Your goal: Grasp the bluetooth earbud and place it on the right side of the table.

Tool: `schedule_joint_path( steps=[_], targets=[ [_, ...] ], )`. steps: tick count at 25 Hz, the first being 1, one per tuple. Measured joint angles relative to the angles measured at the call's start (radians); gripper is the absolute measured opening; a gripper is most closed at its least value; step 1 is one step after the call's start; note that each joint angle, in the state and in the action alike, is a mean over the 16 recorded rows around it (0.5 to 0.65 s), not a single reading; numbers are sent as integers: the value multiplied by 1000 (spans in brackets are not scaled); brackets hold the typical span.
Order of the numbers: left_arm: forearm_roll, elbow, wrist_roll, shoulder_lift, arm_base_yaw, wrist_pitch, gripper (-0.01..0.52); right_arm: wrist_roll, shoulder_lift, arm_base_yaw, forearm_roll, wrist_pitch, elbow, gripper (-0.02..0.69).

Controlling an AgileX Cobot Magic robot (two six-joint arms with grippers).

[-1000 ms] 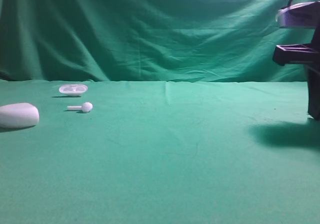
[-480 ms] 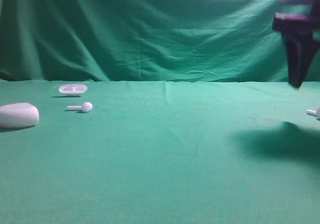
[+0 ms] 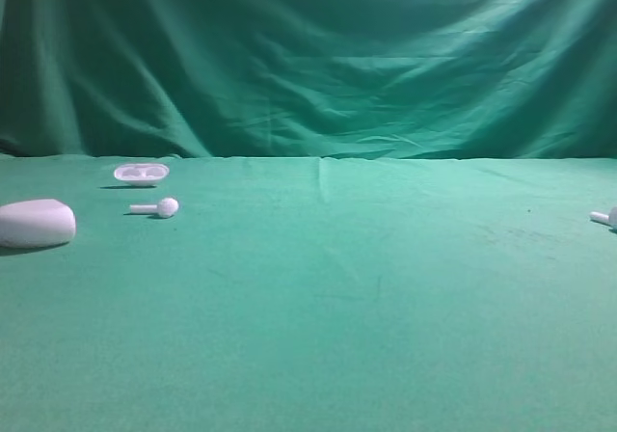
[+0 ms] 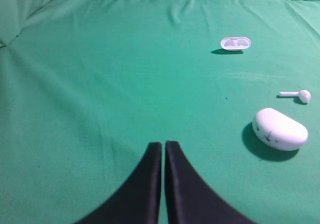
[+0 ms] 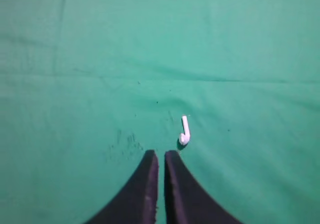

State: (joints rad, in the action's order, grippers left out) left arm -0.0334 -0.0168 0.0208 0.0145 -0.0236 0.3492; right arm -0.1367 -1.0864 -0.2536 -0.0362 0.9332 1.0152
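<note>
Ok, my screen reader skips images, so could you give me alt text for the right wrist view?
A small white earbud lies alone on the green cloth table, just ahead and slightly right of the right gripper, whose black jaws are shut and empty. A few faint dark specks mark the cloth nearby.

Earbud on the green table

The tiny white bluetooth earbud (image 5: 184, 131) lies flat just ahead of the right gripper, stem toward 12 in the right wrist view.
</note>
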Motion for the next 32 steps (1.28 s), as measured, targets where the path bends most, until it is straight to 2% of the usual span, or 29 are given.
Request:
schedule_joint_path(
  steps=[7,19,32],
  targets=[
    [0,0,0,0,0,0,0,5,287,0,14,65,-109,0],
    [0,0,0,0,0,0,0,10,768,0,45,35,-371,0],
    [0,0,0,0,0,0,0,12,982,5,70,-30,-436,0]
  ],
)
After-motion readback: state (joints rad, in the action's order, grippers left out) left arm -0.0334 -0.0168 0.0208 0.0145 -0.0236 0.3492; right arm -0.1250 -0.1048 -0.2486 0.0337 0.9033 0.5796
